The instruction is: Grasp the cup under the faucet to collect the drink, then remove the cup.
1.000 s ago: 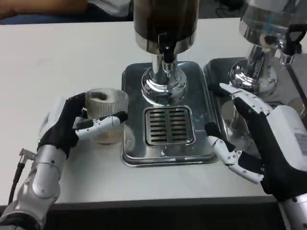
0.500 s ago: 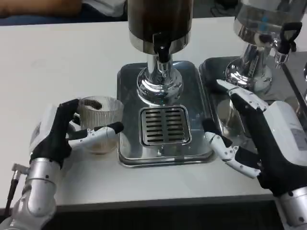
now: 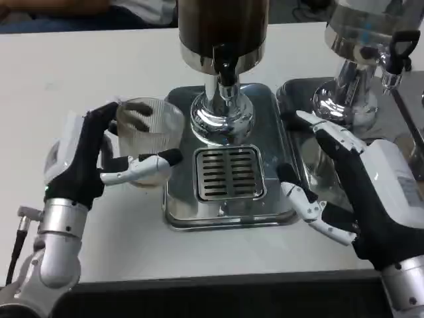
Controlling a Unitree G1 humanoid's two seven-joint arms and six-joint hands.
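Note:
A clear ribbed cup (image 3: pixel 150 136) is held by my left hand (image 3: pixel 89 159), lifted and tilted a little at the left edge of the steel drip tray (image 3: pixel 278 136). A thumb wraps in front of the cup and fingers sit behind it. The dark drink dispenser (image 3: pixel 222 26) stands on the tray with its black faucet (image 3: pixel 227 69) above the slotted grate (image 3: pixel 228 173). The cup is left of the faucet, not under it. My right hand (image 3: pixel 361 192) hovers open at the tray's right side, fingers spread, holding nothing.
A second steel dispenser (image 3: pixel 361 46) with a black tap (image 3: pixel 395 53) stands on its own tray (image 3: pixel 298 99) at the right, just behind my right hand. White table (image 3: pixel 79 73) spreads to the left and back. The table's front edge runs close below both forearms.
My left hand has raised the cup off the table and carried it up and right, over the tray's left edge. The right hand has barely moved. The camera shifted slightly.

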